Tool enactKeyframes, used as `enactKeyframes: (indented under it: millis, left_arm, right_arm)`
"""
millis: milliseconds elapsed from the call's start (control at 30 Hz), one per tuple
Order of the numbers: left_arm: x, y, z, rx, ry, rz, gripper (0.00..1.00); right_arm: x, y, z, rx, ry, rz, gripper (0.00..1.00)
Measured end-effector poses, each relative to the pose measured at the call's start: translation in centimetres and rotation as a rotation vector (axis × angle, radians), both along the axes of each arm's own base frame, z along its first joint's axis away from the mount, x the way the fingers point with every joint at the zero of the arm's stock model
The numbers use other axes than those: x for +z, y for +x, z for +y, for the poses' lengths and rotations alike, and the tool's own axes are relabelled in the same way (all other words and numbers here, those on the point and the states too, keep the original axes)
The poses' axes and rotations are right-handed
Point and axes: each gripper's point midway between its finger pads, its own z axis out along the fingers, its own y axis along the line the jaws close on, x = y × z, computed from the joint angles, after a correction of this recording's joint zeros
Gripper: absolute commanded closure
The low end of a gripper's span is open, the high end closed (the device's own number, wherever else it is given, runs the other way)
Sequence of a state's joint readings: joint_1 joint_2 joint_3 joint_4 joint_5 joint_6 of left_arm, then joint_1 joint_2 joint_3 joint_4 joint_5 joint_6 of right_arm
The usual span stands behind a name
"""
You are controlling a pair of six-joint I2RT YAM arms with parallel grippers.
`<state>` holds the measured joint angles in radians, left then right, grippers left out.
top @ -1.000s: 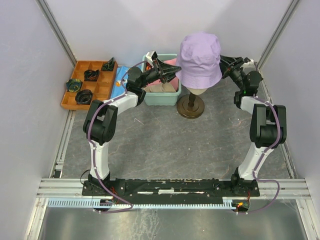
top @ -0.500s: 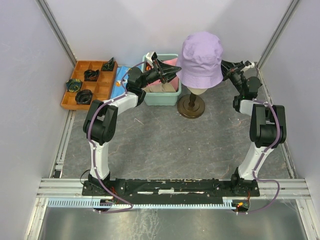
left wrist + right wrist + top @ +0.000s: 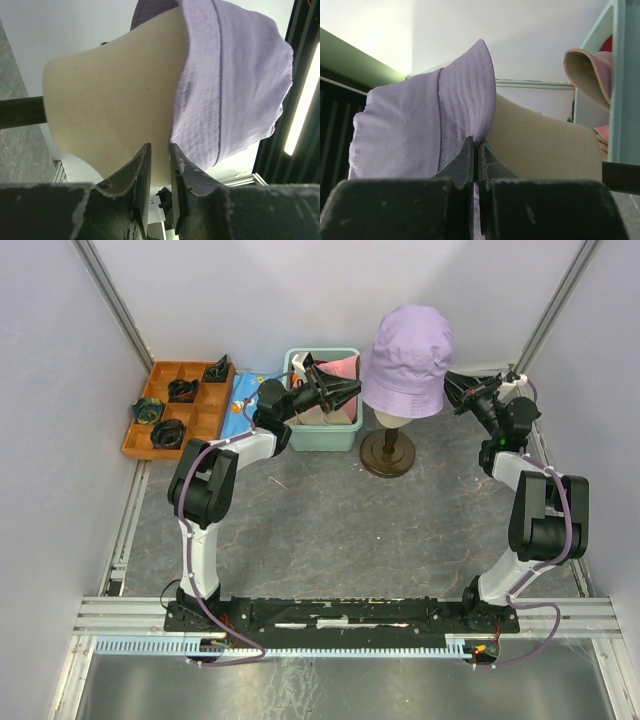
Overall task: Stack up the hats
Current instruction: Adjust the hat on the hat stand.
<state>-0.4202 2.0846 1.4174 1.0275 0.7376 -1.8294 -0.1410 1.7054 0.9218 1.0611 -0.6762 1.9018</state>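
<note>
Right fingers (image 3: 463, 162) were together, clamped on the brim edge of the lavender hat (image 3: 420, 125); a sliver of lavender cloth showed in the slit between them. Left fingers (image 3: 142, 170) stood narrowly apart on the opposite side of the hat, tips just under the brim edge. No cloth was visible between them, only the cream mannequin head (image 3: 115, 85) behind the gap.

Lavender hat sat on the mannequin head, between the two sets of fingers. It was tilted, with the crown leaning away from the left fingers toward the right ones. The stand (image 3: 385, 455) was below both sets of fingers, on the desk (image 3: 330, 530). Beyond the left fingers, on the side away from the hat, was the teal bin (image 3: 322, 436), holding a pink hat (image 3: 606, 75) and other cloth that was hard to make out.

Step in hand, as judged: seating or squaring the lavender hat on the head as the base of the stack.

To do it well:
- Keep the right pinch shallow, on the brim only.
- Get the left fingers onto the brim edge itself, not the head surface, before closing. The tip was very near the head, so it risked scraping or nudging it.
- Pull both sides down evenly. A one-sided tug would likely skew the hat further or rock the stand.
- Let go only once the brim sits level, then go to the bin for the next hat.
</note>
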Motion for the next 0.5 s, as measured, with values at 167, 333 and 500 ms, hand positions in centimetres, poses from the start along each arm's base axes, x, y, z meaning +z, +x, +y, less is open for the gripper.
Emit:
enactKeyframes:
  millis: [167,333,500]
  left_arm:
    - [-1.4,-0.1,0.1,0.002,0.013,0.033,0.74]
    - [-1.9,-0.1,0.2,0.003,0.017,0.047,0.73]
    - [-1.8,-0.2,0.5,0.009,0.008,0.032,0.71]
  right_arm:
    - [0.2,0.4,0.2,-0.002,-0.138,0.011,1.0]
    - [0.4,0.6,0.2,0.0,-0.254,0.027,0.74]
    - [-0.9,0.4,0.2,0.021,-0.327,0.081,0.57]
